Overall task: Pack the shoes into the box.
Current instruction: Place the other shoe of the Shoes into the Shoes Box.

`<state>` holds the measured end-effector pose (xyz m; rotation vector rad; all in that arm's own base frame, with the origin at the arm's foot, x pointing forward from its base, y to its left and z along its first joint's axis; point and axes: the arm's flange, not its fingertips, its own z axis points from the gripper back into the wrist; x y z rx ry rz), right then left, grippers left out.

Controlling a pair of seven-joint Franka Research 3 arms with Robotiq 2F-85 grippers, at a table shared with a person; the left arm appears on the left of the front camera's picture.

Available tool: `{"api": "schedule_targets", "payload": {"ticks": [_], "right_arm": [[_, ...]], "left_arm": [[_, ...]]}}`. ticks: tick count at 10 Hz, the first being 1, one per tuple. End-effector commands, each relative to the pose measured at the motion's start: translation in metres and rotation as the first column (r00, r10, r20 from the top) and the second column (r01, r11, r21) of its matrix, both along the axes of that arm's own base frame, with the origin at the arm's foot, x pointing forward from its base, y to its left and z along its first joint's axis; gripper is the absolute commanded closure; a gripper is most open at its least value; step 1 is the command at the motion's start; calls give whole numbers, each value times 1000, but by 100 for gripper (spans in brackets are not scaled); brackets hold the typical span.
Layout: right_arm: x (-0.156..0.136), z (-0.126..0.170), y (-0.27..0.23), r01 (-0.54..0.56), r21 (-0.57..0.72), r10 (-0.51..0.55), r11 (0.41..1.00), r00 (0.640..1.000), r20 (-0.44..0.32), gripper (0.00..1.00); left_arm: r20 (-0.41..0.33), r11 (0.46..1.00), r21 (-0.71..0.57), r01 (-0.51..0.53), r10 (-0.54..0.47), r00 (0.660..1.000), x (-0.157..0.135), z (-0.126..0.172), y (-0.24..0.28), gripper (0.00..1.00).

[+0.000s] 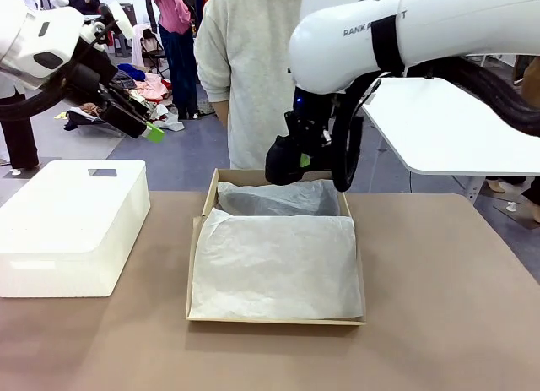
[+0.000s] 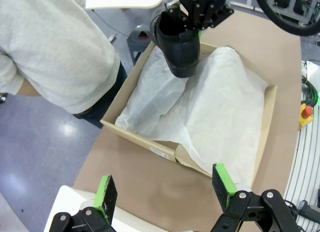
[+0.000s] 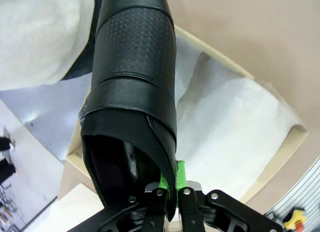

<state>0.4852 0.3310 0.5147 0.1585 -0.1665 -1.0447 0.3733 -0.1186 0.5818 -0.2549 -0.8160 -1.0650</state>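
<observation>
The right fingers (image 3: 181, 176) pinch the collar of a shoe (image 3: 135, 66), which hangs over the far end of the box (image 1: 205, 207). The left fingers (image 2: 106, 192) stand wide, empty.

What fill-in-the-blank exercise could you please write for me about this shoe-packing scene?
1. The right gripper is ____ on the heel end of the black shoe.
2. The left gripper is ____ and holds nothing.
3. The box is lined with ____ tissue paper.
Missing words: shut; open; white.
</observation>
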Motion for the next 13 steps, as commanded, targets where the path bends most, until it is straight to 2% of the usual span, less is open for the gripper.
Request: {"api": "schedule_targets", "payload": {"ticks": [1,4,6,10,11,13], "right_arm": [[2,7,30,124,-23,-124,992,992,10,100],[2,6,63,300,39,-298,953,953,-44,100],[6,-1,80,308,56,-305,950,951,-45,100],[15,-22,92,405,71,-402,912,914,-47,100],[17,-26,91,423,88,-416,902,906,-82,100],[19,-37,89,429,82,-422,900,902,-89,100]], "left_arm": [[2,1000,-11,19,-19,1000,1,0,2,0],[2,1000,-11,19,-19,1000,1,0,2,0],[2,1000,-11,19,-19,1000,1,0,2,0],[2,1000,-11,19,-19,1000,1,0,2,0],[2,1000,-11,19,-19,1000,1,0,2,0],[2,1000,-11,19,-19,1000,1,0,2,0]]}}
